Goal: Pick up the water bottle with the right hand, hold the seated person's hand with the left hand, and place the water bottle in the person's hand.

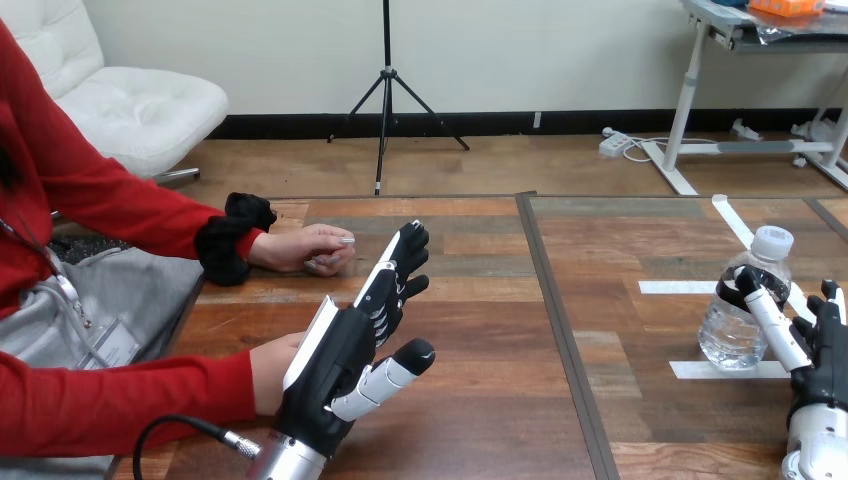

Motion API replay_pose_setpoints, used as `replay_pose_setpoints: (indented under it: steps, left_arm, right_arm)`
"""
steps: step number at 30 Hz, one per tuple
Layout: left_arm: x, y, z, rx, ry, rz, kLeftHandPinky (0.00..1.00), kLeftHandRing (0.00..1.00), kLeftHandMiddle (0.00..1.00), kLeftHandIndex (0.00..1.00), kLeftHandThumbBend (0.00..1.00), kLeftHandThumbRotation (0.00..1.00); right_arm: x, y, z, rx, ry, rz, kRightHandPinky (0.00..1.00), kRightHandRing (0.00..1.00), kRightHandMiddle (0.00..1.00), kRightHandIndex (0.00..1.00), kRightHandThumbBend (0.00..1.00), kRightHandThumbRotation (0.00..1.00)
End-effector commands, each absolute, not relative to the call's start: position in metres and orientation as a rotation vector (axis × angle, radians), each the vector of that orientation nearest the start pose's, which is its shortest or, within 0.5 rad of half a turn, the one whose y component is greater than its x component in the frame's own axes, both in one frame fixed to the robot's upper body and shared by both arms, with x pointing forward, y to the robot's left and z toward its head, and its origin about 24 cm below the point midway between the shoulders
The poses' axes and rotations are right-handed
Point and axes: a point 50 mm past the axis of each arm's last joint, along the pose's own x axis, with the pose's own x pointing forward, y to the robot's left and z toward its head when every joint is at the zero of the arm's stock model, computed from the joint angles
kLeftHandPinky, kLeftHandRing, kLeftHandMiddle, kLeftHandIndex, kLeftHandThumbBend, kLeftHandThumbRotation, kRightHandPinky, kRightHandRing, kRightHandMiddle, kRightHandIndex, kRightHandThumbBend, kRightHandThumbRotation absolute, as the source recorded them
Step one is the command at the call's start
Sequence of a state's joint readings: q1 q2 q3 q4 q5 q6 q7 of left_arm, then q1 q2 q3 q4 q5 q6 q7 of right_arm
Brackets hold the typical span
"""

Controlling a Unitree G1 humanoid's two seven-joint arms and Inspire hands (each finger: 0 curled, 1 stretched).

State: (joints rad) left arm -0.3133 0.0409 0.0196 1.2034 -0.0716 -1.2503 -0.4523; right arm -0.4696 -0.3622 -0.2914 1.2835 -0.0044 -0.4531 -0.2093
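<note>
At the bottom of the frame, left of centre, my left hand [345,365] stands over the wooden table [490,420], open. Its fingers [400,265] slant up and to the right and the thumb [400,368] sticks out to the right, with nothing held. Tucked against its left edge is the person's hand at the lower left [268,372], coming in on a red sleeve. The two look to be touching. My fingers are not curled round it.

In the lower right corner my right hand [822,350] rises from the bottom edge. Its fingers are spread rather than closed. One long straight finger [772,318] slants up and to the left and lies against the side of the water bottle [730,325], while the others point up just to the right of it, clear of the plastic. I do not see any of them wrapped round it.

The water bottle stands upright on the table at the right of the frame, its white cap [772,241] on top. Its base sits just above a strip of white tape [712,370], and more tape strips [668,287] lie beside and behind it.

Farther up, left of centre, the person's other hand [305,250] rests on the table in a loose fist, just left of my left fingertips and apart from them. A dark seam [560,330] runs up the table between my two hands.
</note>
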Motion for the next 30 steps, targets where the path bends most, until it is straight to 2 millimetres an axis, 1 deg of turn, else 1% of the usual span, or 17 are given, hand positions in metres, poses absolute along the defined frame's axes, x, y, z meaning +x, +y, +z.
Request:
replay_pose_setpoints:
  steps: [1,13,26,30]
  left_arm:
    - [0.25,0.136,-0.004,0.092,-0.431,-0.416,0.93,0.98,1.0,1.0,1.0,0.82]
    - [0.249,0.138,-0.004,0.098,-0.435,-0.409,0.93,0.98,1.0,1.0,1.0,0.82]
    - [0.246,0.14,-0.004,0.1,-0.439,-0.398,0.92,0.97,1.0,1.0,1.0,0.82]
    - [0.246,0.14,-0.005,0.1,-0.44,-0.396,0.92,0.97,1.0,1.0,1.0,0.82]
  right_arm:
    - [0.294,-0.296,-0.009,-0.205,0.248,-0.509,0.85,0.92,0.97,1.0,1.0,0.64]
    - [0.299,-0.295,-0.005,-0.244,0.255,-0.502,0.84,0.91,0.96,1.0,1.0,0.68]
    - [0.306,-0.293,0.001,-0.262,0.242,-0.481,0.85,0.92,0.97,1.0,1.0,0.67]
    - [0.309,-0.291,0.003,-0.239,0.236,-0.462,0.86,0.93,0.97,1.0,1.0,0.66]
